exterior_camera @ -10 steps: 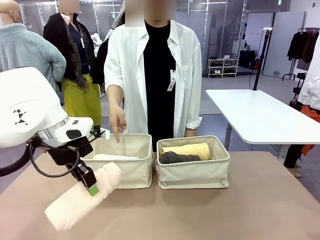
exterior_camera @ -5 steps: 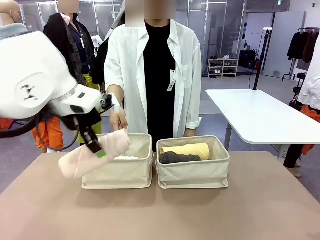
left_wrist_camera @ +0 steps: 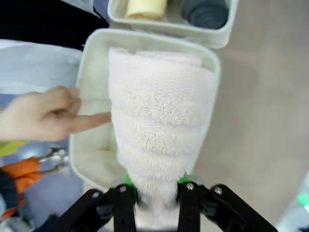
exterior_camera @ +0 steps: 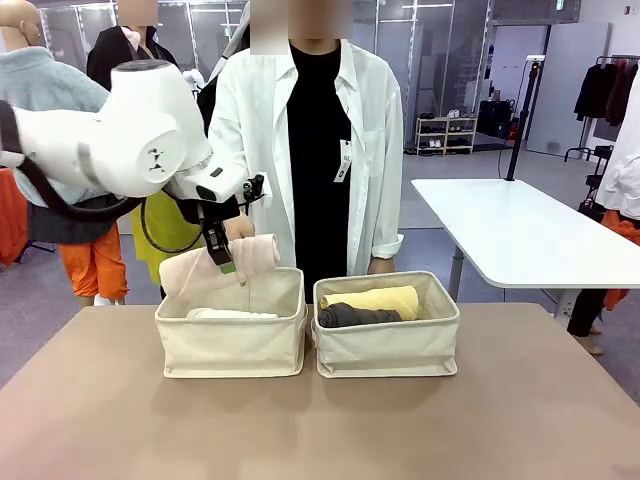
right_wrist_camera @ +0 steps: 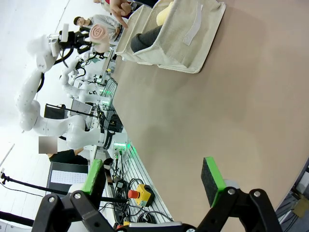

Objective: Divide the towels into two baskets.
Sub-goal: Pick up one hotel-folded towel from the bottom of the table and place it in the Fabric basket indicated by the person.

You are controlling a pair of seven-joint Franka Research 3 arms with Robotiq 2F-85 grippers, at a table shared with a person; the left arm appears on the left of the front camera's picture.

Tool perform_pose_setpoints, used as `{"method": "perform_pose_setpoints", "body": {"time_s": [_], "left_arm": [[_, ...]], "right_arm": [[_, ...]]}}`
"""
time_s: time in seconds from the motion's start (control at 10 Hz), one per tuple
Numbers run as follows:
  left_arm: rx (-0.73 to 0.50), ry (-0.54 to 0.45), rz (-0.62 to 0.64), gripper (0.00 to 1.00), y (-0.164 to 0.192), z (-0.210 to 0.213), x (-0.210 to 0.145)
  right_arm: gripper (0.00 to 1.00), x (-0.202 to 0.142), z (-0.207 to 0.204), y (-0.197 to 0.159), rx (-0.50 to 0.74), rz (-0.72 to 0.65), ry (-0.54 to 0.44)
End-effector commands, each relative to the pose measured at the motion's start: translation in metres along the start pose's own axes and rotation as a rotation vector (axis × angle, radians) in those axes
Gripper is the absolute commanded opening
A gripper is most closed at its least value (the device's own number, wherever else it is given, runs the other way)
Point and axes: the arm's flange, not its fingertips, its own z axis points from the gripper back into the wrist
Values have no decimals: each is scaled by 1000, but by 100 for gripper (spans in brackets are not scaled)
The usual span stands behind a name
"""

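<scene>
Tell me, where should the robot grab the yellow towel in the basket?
Probably across the middle of the yellow towel, coming straight down. It lies flat on its side in the right basket, its rounded top exposed. The grey towel crowds its near side, so fingers need care there.

brown desk (exterior_camera: 320,430) surface, matte, bare in front. person in white open shirt (exterior_camera: 372,130) over black top standing at far side, tag (exterior_camera: 343,160) clipped at the chest. white table (exterior_camera: 520,235) behind on the right. shoe rack (exterior_camera: 446,133) far back, dark clothes on a rail (exterior_camera: 608,90) at right edge. another person in black jacket and yellow skirt (exterior_camera: 172,215) behind left. red button box (right_wrist_camera: 140,193) and cables beside the desk edge.
</scene>
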Motion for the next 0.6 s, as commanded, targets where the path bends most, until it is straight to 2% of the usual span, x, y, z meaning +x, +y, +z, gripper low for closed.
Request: {"method": "perform_pose_setpoints", "body": {"time_s": [0.0, 0.2, 0.3, 0.5], "left_arm": [[-28, 88, -113, 34, 24, -13, 11], [-148, 175, -162, 34, 36, -53, 17], [-162, 206, -169, 34, 37, -63, 17], [-185, 178, -164, 34, 40, -73, 19]], "right_arm": [[100, -4, -2, 5, -12, -6, 9], [100, -4, -2, 5, -12, -6, 9], [100, -4, -2, 5, -12, -6, 9], [100, -4, -2, 5, -12, -6, 9]]}}
